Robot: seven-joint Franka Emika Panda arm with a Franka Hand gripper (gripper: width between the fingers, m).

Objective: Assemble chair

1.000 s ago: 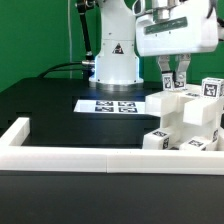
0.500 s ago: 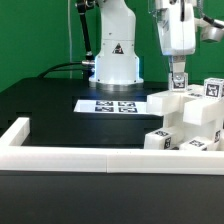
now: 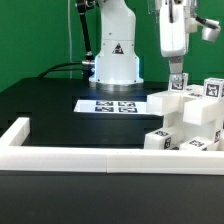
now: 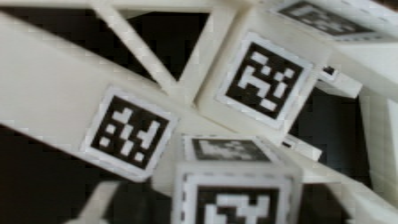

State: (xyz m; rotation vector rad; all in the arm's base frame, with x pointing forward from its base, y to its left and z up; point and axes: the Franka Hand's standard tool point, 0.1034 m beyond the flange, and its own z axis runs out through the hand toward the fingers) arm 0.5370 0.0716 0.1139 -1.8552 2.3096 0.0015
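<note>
A: Where the marker board point(image 3: 111, 105) lies flat on the black worktop point(image 3: 50, 105), what sits to the exterior view's left of it?

B: Only the white border rail point(image 3: 70, 157), well apart, running across in front of the board.

A: And on the other side?

B: The chair point(image 3: 190, 120), a stepped cluster of white blocks with square tags, just beside the board's far end, on the exterior view's right.

A: The tool?

B: The tool point(image 3: 177, 83) hangs above the chair's top block, its tip touching or nearly touching it. Its fingers are parted.

A: The wrist view?

B: Blurred tagged chair parts point(image 4: 187, 115), close up.
</note>
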